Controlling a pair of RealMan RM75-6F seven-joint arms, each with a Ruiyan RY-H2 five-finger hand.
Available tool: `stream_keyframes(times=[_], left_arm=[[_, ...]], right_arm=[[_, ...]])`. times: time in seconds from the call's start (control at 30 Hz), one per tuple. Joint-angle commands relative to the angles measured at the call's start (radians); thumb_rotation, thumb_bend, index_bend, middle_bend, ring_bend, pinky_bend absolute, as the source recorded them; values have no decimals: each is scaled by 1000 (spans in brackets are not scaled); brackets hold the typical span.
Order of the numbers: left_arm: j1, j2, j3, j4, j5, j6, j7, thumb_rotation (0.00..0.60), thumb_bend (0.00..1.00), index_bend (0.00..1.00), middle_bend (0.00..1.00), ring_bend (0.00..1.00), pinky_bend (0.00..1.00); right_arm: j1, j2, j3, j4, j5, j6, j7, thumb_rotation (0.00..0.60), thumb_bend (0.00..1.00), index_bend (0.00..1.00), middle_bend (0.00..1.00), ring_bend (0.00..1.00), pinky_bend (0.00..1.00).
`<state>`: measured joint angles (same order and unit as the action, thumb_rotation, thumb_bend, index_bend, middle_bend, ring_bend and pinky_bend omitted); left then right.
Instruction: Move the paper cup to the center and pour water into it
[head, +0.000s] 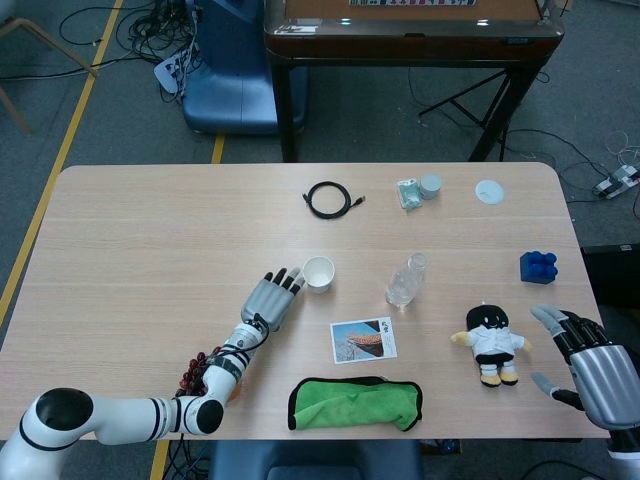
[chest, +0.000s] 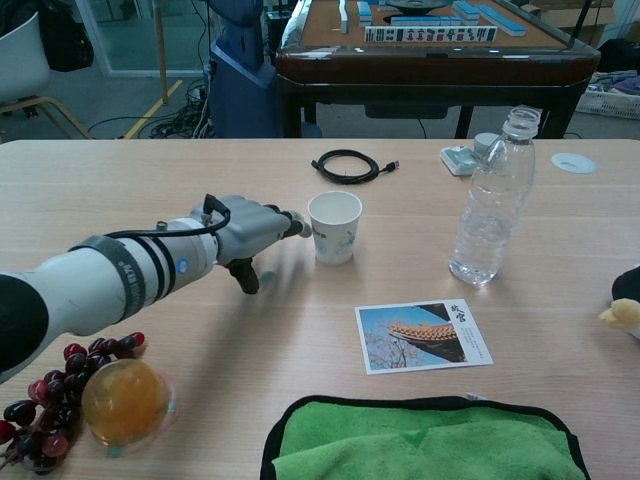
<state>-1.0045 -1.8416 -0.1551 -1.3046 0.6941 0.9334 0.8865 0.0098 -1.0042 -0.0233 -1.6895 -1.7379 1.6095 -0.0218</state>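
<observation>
Paper cup (head: 318, 273) stood upright at mid-frame, left of the water bottle (head: 405, 279). My left hand (head: 272, 297) lay flat, fingertips touching its side, grasping nothing. My right hand (head: 590, 365) hovered released at lower right.

The left arm (chest: 110, 285) has a white shell with black ring bands and one small blue dot (a light or a mark, I cannot tell). A thin black cable loops over its wrist. The left hand (chest: 250, 232) is grey metal with black fingertips (head: 283, 276). The right hand (head: 590, 365) has the same grey body and dark fingers.
</observation>
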Motion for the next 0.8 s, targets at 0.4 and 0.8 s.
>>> stream_keyframes(times=[0.4,0.8], left_arm=[[-39,-61,-10,44,-8,-10,8,600,471,4,0,0,150],[-53,-60,-14,14,2,13,18,600,471,4,0,0,150]], right_arm=[[-1,3,-4,1,-9,3,9,600,0,158,189,180,292],[0,2,-5,1,-9,-1,5,600,0,158,189,180,292]])
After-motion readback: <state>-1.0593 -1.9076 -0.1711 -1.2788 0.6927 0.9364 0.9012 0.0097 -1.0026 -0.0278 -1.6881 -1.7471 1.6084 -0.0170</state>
